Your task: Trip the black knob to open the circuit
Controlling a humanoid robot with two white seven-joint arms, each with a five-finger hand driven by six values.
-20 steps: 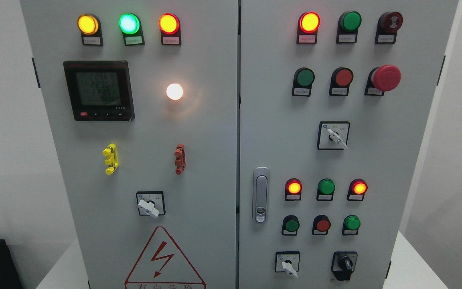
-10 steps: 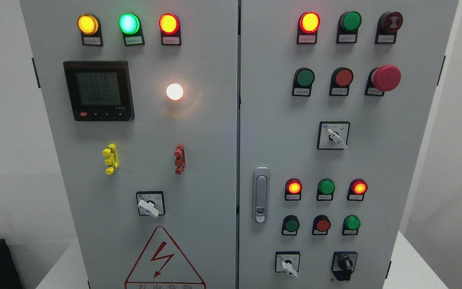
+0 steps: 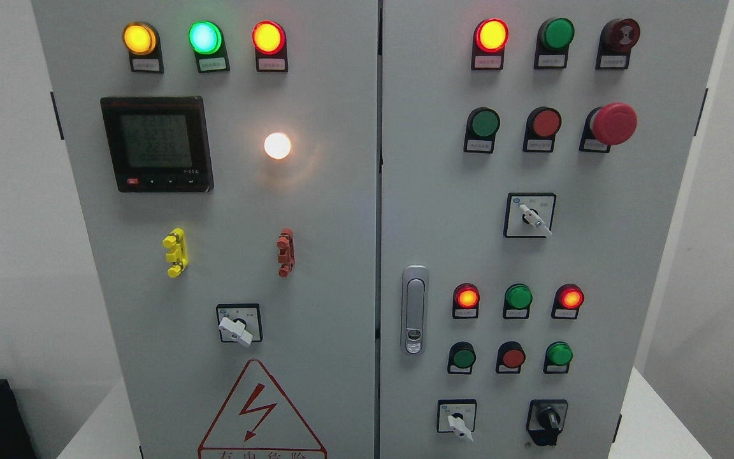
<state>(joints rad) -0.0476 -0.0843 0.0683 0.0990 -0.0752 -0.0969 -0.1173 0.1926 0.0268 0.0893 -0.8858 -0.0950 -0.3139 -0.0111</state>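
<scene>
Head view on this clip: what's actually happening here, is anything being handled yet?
Nothing is being handled yet. The camera faces a grey control cabinet with two doors, and neither robot hand is in view. The black knob sits untouched at the lower right of the right door, beside a white-handled selector switch. Several indicator lamps are lit, including the white lamp on the left door, and the meter display is on.
</scene>
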